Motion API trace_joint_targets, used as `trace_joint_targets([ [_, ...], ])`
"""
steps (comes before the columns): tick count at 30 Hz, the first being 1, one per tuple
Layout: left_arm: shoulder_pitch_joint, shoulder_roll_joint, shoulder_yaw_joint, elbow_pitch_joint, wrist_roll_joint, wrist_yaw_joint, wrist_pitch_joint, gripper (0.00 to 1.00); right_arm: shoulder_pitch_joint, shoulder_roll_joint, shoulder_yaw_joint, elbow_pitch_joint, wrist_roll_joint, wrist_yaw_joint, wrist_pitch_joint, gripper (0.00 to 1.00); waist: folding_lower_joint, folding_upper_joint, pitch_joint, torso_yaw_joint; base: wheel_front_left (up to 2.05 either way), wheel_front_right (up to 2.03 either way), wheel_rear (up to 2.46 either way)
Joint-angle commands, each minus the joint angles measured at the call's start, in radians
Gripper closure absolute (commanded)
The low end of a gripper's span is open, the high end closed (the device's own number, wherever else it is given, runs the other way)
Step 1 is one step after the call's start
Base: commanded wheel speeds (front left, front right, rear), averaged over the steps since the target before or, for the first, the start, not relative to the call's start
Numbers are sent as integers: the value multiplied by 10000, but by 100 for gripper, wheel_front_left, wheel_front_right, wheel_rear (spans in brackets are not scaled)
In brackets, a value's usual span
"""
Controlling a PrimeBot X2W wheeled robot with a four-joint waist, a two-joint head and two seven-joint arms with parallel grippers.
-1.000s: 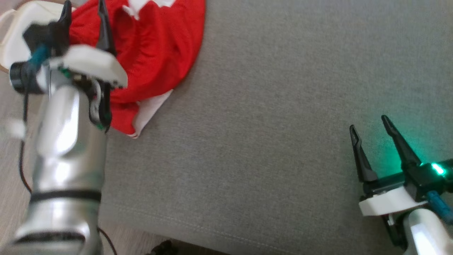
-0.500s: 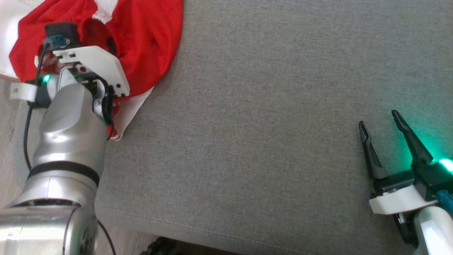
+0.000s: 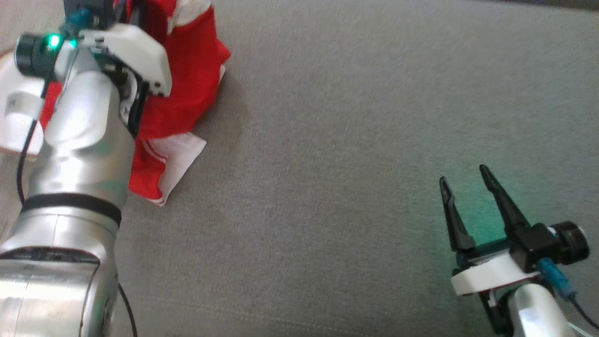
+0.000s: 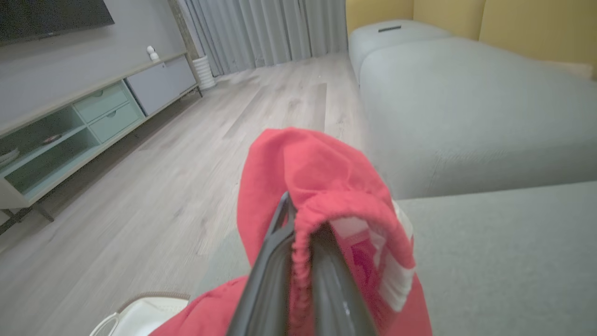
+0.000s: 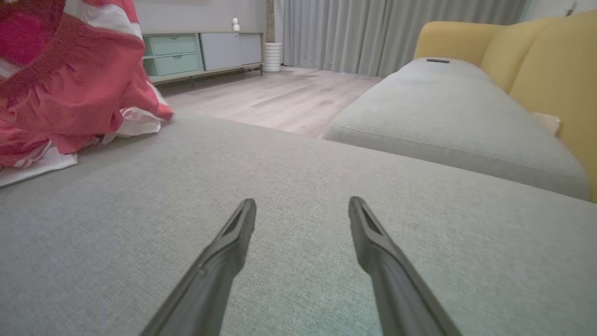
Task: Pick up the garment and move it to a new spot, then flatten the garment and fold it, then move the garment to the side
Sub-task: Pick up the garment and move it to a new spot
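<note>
Head view: the red-and-white garment (image 3: 187,84) sits bunched at the far-left edge of the grey sofa cushion (image 3: 351,140). Its upper part is drawn up under the left arm (image 3: 79,140), w/ a white panel trailing flat on the cushion. The arm is stretched fwd, wrist bent over the cloth, fingertips hidden there. The right pincer (image 3: 462,174) sits low at the right, well apart from the cloth, fingers spread, nothing btwn them. Left wrist view: the left pincer (image 4: 295,219) is clamped together on a gathered red hem, cloth draped over & around both fingers, wooden floor (image 4: 163,186) beyond the cushion edge. So step 1 (pick up & relocate) looks to be in hand: grip made, lift prob. begun, much of the cloth not yet off the cushion. The next move calls for raising it high enough that the trailing panel clears, then carrying it toward the open middle of the cushion w/o the thin pinch slipping. Right wrist view: that pincer's fingers point roughly level, low over bare cushion, garment off at the far left. It looks parked, prob. wanted only for the flatten step.
</note>
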Motion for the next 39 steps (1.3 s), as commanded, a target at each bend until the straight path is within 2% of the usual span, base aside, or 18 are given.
trace_joint_targets([
  [1, -686, 449, 2, -688, 72, -193, -129, 100, 109, 196, 328, -151, 55, -7, -51, 0, 0, 0, -983, -524, 0, 0, 0],
  [6, -898, 275, -387, -1341, 62, -496, -132, 100, 181, 525, 496, -60, 91, -7, -51, 0, 0, 0, -1696, -1165, 0, 0, 0],
  [14, -793, -82, -1053, -2448, -797, -709, 97, 100, 409, 768, 891, -200, 49, -7, -51, 0, 0, 0, -2501, -3132, 0, 0, 0],
  [20, -301, -86, -2375, -3515, -1622, -716, 424, 100, 227, 795, 1318, -529, -170, -7, -51, 0, 0, 0, -2252, -4771, 0, 0, 0],
  [24, 277, -78, -3083, -3944, -2017, -717, 400, 100, 22, 802, 1266, -682, -102, -7, -51, 0, 0, 0, -1754, -5541, 0, 0, 0],
  [29, 1613, -251, -3718, -3730, -2345, -718, 131, 100, -200, 805, 1313, -784, 89, -7, -51, 0, 0, 0, -1102, -6124, 0, 0, 0],
  [34, 2918, -370, -4173, -3034, -2351, -643, -103, 100, -466, 807, 1384, -876, 346, -7, -51, 0, 0, 0, -589, -6407, 0, 0, 0],
  [38, 3676, -412, -3889, -3891, -2187, -4, -129, 100, -522, 807, 1354, -884, 409, -7, -51, 0, 0, 0, -516, -6295, 0, 0, 0],
  [39, 3893, -420, -3801, -4191, -2135, 151, -131, 0, -503, 807, 1310, -879, 398, -7, -51, 0, 0, 0, -562, -6202, 0, 0, 0],
])
